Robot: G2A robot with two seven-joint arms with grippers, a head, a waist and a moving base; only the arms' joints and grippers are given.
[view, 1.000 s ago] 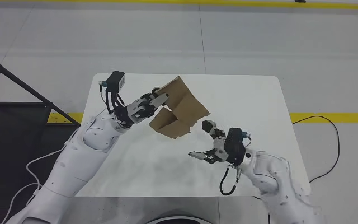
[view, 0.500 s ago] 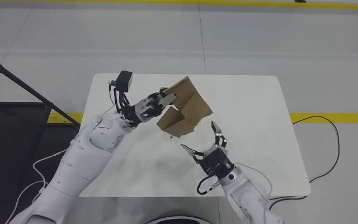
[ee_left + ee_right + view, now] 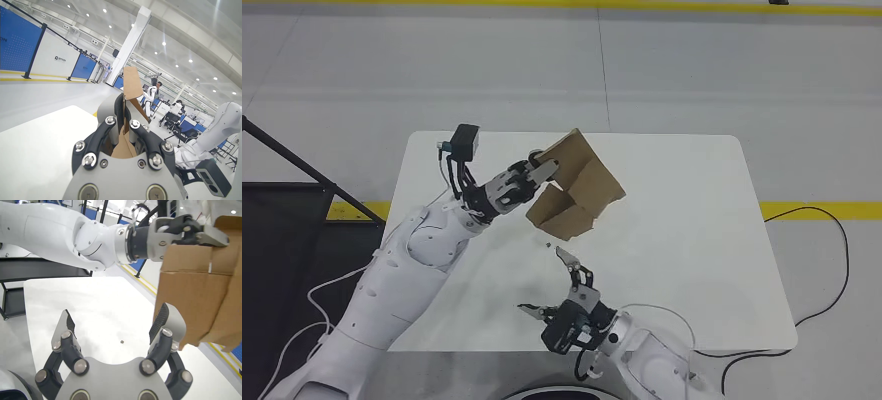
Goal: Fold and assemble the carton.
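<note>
Since a second ago the right gripper (image 3: 543, 281) has left its place close beside the carton (image 3: 577, 187) and drawn back toward the table's near edge, so bare table top now lies between the two. The carton has barely shifted, carried slightly farther from the robot by the left gripper (image 3: 539, 172).

The carton is brown cardboard, partly folded, and is held up off the table at a tilt. One flap stands up above the left gripper's fingertips and the folded body hangs beyond them. The left gripper is pinching a cardboard panel on the side of the carton nearest its own arm. In the left wrist view the panel runs edge-on between the dark pads (image 3: 119, 106), which press on it from both sides.

The right gripper is spread wide with nothing between its fingers. It is held well above the table, pointing toward the carton. From its wrist view the carton's lower corner hangs past one fingertip, while the top view shows them apart.

A small dark speck (image 3: 122, 341) lies on the white table (image 3: 682, 200) just ahead of the right gripper, between it and the carton.
</note>
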